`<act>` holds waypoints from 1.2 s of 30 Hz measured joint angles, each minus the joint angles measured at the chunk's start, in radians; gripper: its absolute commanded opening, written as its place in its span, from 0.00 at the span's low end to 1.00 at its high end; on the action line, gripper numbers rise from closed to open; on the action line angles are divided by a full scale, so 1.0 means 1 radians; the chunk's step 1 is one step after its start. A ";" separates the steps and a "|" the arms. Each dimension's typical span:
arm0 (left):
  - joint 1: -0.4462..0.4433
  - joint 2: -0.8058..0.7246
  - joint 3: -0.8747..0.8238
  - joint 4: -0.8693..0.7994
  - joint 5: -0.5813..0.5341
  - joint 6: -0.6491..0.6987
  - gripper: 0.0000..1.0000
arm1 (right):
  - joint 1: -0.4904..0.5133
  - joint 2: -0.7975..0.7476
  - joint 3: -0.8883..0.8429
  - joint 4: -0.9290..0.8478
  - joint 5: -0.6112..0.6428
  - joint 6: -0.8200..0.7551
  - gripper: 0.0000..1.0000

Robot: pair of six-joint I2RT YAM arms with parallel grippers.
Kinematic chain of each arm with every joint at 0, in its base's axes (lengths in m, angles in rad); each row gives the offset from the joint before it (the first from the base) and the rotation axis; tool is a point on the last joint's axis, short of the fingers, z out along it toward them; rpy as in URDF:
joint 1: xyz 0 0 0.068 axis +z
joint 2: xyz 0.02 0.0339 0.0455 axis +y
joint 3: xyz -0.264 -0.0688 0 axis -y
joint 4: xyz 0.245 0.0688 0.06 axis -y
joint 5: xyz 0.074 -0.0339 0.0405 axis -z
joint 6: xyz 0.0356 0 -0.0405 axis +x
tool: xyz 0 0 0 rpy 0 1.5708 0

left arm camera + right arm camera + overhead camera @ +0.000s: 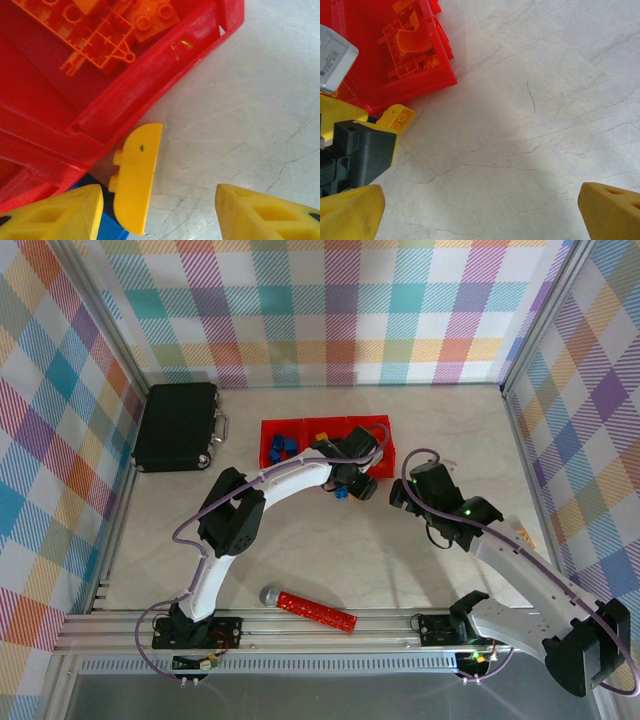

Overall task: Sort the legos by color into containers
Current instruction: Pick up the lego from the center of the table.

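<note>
The left gripper [159,200] hangs with its jaws spread wide, gripping nothing. Between them a yellow brick [134,182] stands on edge on the tabletop [250,125], close to one finger, with a blue brick [111,229] tucked just beside and under it. Both sit right against the outer wall of the red bins [150,85], outside them. The right gripper [480,200] is slack and empty too, over bare tabletop near the same corner of the bins.

Inside that end bin I see orange pieces [100,30], among them a curved orange piece [410,40]. From above, the bin at the other end holds blue bricks [280,447] and the middle one a yellow piece [322,436].

The sorting looks mostly done to me. Each colour has its bin, and what seems left is some orange out by the right arm and the two strays by the wall: yellow for the middle, blue for the far end. Farther off lie a black case [178,425] and a red studded bar [315,610], no part of the job.
</note>
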 measured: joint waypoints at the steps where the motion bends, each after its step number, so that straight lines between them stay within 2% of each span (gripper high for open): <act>1: 0.000 0.003 0.007 -0.008 -0.009 0.002 0.58 | -0.002 0.006 0.000 0.001 -0.002 0.000 0.99; 10: 0.000 0.085 0.096 -0.066 -0.035 0.018 0.49 | -0.004 0.014 0.000 0.000 -0.004 0.000 0.99; 16: 0.000 0.094 0.106 -0.079 -0.036 0.024 0.48 | -0.004 0.006 0.000 0.000 -0.004 0.000 0.99; 21: 0.000 0.101 0.125 -0.100 -0.045 0.024 0.50 | -0.004 0.006 0.000 0.001 -0.004 0.000 0.99; 27: -0.002 0.118 0.151 -0.125 -0.053 0.025 0.57 | -0.004 0.006 0.000 0.001 -0.013 0.001 0.99; 36: -0.004 0.164 0.216 -0.155 -0.090 0.026 0.57 | -0.004 0.003 -0.011 0.001 -0.031 0.012 0.99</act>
